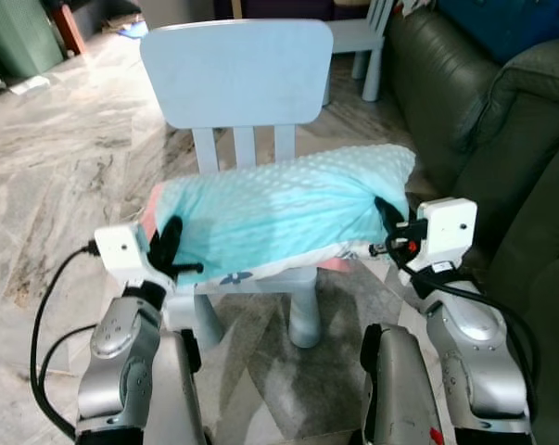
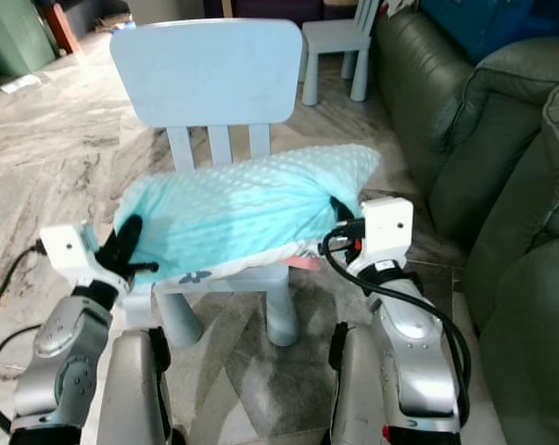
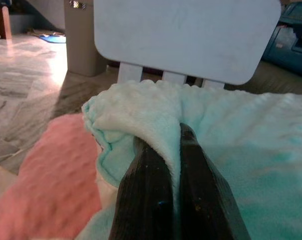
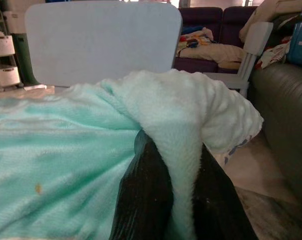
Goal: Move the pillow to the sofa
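We hold the pillow (image 1: 279, 211) over the chair (image 1: 237, 69), its long axis running across us from our left gripper (image 1: 167, 246), pinched on one end, to our right gripper (image 1: 387, 215), pinched on the other, with the sofa (image 1: 501, 120) just rightward.

Pillow (image 2: 237, 213) between grippers, seemingly above chair (image 2: 209, 74).
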### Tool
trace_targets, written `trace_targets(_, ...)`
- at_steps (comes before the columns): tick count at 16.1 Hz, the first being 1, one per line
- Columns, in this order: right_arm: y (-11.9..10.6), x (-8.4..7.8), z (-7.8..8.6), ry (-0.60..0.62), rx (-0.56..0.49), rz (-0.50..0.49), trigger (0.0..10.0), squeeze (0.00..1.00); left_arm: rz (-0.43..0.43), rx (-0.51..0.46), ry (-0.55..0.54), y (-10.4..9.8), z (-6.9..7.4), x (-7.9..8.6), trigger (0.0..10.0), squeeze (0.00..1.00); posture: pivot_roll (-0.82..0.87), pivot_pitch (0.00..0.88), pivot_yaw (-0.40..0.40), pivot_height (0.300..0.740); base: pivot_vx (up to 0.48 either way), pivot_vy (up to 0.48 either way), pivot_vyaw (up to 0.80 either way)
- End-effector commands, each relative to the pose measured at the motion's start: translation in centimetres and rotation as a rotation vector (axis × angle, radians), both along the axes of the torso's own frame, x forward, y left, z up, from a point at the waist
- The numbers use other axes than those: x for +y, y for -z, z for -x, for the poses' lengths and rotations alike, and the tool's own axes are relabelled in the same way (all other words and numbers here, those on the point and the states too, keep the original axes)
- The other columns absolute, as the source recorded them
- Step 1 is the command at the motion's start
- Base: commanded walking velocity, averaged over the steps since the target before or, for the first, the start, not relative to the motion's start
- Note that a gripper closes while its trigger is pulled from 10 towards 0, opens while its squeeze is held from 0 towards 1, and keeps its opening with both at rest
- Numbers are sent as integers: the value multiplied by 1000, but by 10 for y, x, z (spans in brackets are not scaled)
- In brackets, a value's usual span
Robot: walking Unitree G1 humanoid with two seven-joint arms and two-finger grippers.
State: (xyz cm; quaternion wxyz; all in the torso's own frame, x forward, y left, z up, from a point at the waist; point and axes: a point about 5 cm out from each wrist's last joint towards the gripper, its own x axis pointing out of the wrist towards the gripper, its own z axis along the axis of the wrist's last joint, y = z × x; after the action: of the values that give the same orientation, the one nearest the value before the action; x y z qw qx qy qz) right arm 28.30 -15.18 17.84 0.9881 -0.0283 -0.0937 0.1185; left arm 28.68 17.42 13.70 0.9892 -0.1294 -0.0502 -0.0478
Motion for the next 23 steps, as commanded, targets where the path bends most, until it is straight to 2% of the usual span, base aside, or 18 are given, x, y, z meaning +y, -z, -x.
trace_targets(1, -12, 1, 3, 5, -42, 1, 0, 0, -24, -4, 0, -6, 0, 1, 9451, 0, -65, 0, 43, 403, 0, 0, 0)
trace_targets(2, -13, 1, 2, 6, -36, 4, 6314, 0, -36, 10, -6, -6, 0, 2, 10000, 0, -65, 0, 41, 403, 0, 0, 0)
trace_targets(3, -13, -1, 1, 15, -31, 8, 10000, 0, -35, 62, -11, -1, -3, 2, 10000, 0, -66, 0, 42, 403, 0, 0, 0)
trace_targets(10, -12, 3, -2, 29, 6, -4, 10000, 0, -78, 71, -31, -3, -9, -1, 10000, 0, -74, 0, 48, 403, 0, 0, 0)
trace_targets(16, -14, 3, -6, 36, 13, -13, 10000, 0, -80, 75, -23, -2, -9, -6, 10000, 0, -71, 0, 45, 403, 0, 0, 0)
trace_targets(21, -17, 2, -7, 48, 3, -21, 10000, 0, -157, 20, 16, -8, -9, -9, 10000, 0, -72, 0, 43, 403, 0, 0, 0)
trace_targets(23, -19, 1, -8, 52, -3, -31, 10000, 0, -201, -39, 50, -16, -9, -15, 10000, 0, -72, 0, 41, 403, 0, 0, 0)
